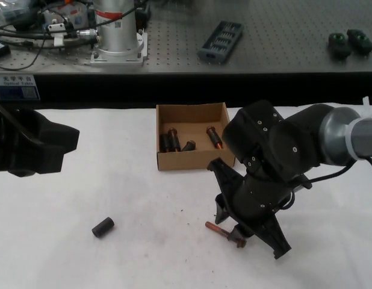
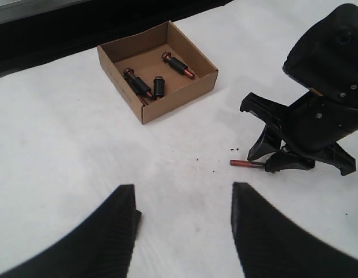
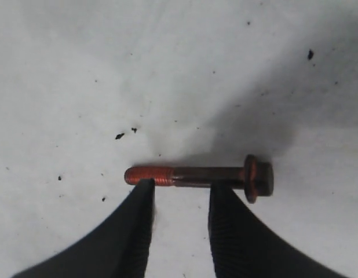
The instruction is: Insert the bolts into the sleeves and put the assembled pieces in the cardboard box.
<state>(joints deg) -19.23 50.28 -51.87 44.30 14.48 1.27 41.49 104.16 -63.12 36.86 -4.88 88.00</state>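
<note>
A copper-coloured bolt [image 3: 196, 175] lies flat on the white cloth [image 1: 156, 241], seen too in the high view [image 1: 224, 233] and the left wrist view [image 2: 247, 164]. My right gripper [image 3: 182, 188] hangs low over it, open, with both fingertips at the bolt's shank and nothing between them. A black sleeve [image 1: 103, 227] lies alone on the cloth toward the left front. The cardboard box [image 1: 195, 160] stands at the middle back and holds four pieces [image 2: 141, 86]. My left gripper [image 2: 183, 188] is open and empty, raised over the cloth at the left.
The left arm's black body [image 1: 29, 144] hangs at the left edge. Behind the cloth runs a perforated metal bench [image 1: 276, 42] with a post base [image 1: 117, 36], cables, a dark tray [image 1: 220, 40] and black parts [image 1: 350, 43].
</note>
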